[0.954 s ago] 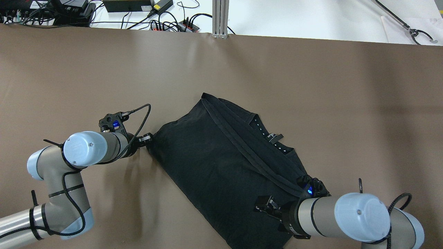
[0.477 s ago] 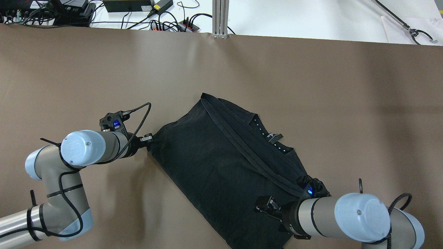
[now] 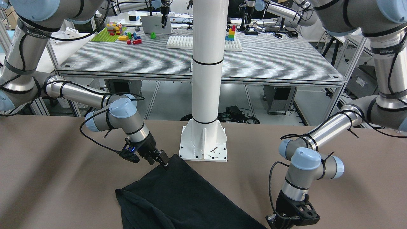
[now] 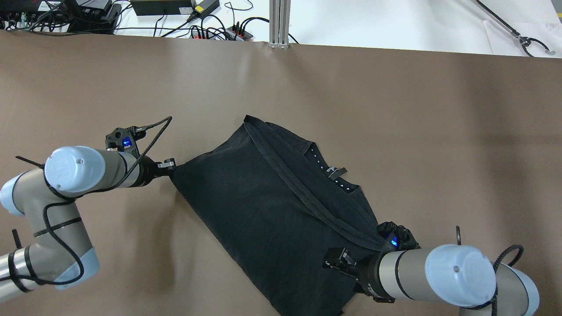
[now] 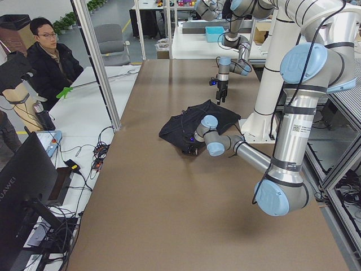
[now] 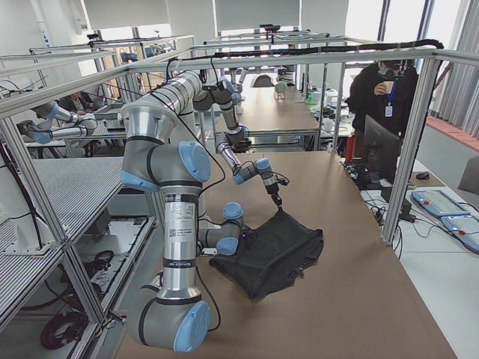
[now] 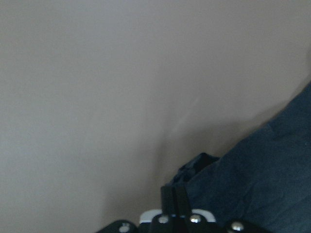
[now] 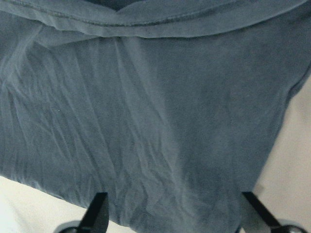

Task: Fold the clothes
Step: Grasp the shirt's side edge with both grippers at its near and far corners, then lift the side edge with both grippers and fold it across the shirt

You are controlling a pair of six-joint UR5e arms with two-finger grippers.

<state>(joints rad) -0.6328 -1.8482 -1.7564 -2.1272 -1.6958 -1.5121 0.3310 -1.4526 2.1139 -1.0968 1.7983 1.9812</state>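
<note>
The black clothes [image 4: 263, 206] lie spread on the brown table as a slanted rectangle, with a collar and small label [image 4: 336, 172] on the right side. My left gripper [image 4: 170, 166] is shut on the clothes' left corner, which is pulled taut; the left wrist view shows the fingers [image 7: 174, 196] pinching bunched fabric [image 7: 262, 179]. My right gripper [image 4: 333, 260] is open well above the clothes' near part; the right wrist view shows both fingers spread wide over the fabric [image 8: 155, 121]. In the front view the right gripper [image 3: 162, 159] is at the clothes' [image 3: 178, 197] corner by the post, and the left gripper [image 3: 270, 220] is at the bottom edge.
The white post's base plate [image 3: 203, 143] stands on the table just behind the clothes. An aluminium post [image 4: 279, 22] and cables with power strips [image 4: 219, 30] lie beyond the far table edge. A seated operator [image 5: 48, 56] is past the table's far side.
My left gripper has moved left and a little farther from the robot, dragging the clothes' corner with it; the clothes have stretched and shifted left. The right arm has not moved.
</note>
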